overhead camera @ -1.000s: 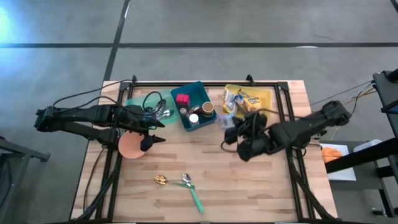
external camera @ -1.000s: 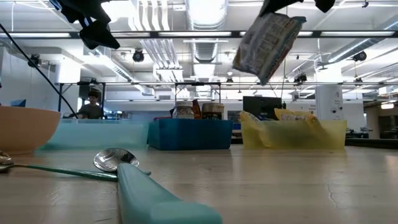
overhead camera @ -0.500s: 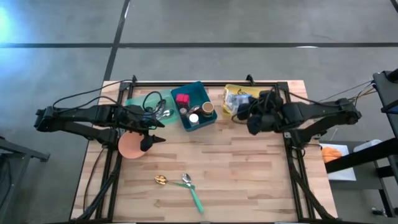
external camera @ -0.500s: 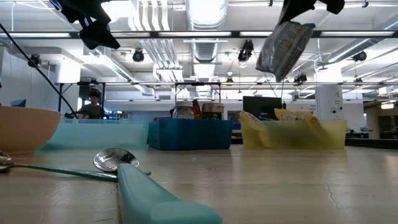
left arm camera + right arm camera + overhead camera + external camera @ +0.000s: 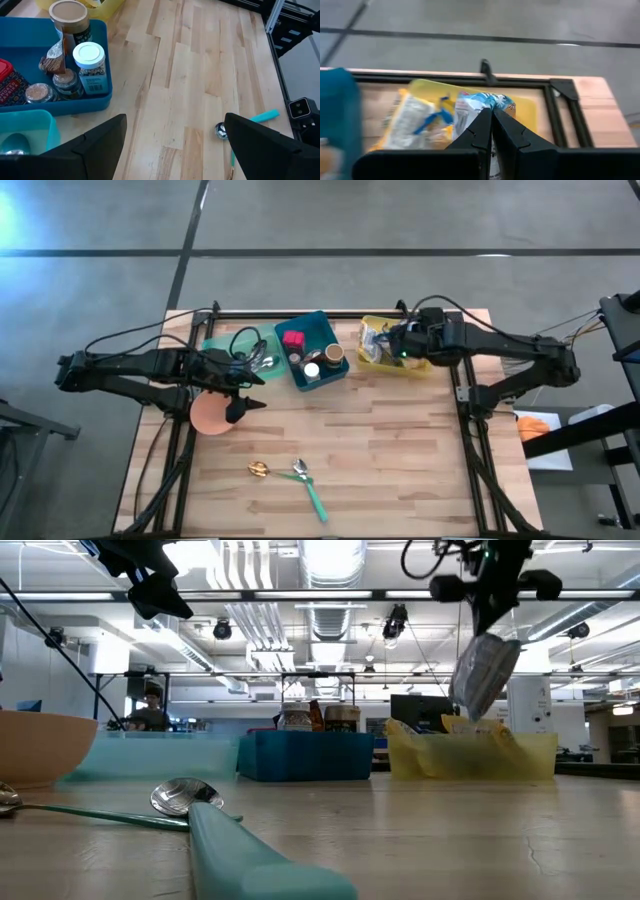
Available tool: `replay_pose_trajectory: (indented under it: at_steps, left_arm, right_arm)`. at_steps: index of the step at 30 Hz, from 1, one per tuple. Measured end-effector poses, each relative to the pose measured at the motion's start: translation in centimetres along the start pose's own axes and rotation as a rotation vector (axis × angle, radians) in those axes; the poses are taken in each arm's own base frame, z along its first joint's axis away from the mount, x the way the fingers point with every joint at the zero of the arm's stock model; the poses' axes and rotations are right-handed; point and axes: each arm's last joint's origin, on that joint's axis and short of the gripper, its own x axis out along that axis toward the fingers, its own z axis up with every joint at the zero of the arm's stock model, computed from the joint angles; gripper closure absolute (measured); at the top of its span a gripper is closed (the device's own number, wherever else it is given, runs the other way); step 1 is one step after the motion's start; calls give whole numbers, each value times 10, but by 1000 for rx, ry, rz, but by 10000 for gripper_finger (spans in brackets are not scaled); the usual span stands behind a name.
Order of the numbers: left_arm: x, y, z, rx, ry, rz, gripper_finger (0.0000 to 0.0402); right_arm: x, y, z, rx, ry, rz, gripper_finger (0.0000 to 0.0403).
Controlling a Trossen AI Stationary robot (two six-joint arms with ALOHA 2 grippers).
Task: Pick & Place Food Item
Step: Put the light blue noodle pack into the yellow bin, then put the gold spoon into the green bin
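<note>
A crinkled silver-and-blue snack packet hangs above the yellow plastic bin, pinched by the right gripper, its fingers closed tight on the packet's top. The left gripper waits spread wide over the salmon-coloured bowl.

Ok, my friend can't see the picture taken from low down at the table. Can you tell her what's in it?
The right gripper holds a snack bag in the air above a yellow bin. Beside that bin stand a blue bin and a pale teal bin, with a tan bowl and a teal-handled spoon up close.
</note>
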Motion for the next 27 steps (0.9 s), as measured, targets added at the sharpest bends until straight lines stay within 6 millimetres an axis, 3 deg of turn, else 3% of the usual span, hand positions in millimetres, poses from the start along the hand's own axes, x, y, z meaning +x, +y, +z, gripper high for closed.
replay_pose_trajectory:
  at_steps: [9, 18, 27]
  left_arm:
    - [0, 0, 0, 0, 0, 0, 60]
    - [0, 0, 0, 0, 0, 0, 60]
    - [0, 0, 0, 0, 0, 0, 60]
  right_arm:
    - [32, -15, 6, -19, 12, -149, 392]
    - [15, -36, 26, 68, -82, -120, 392]
    - [38, -28, -3, 64, 0, -64, 392]
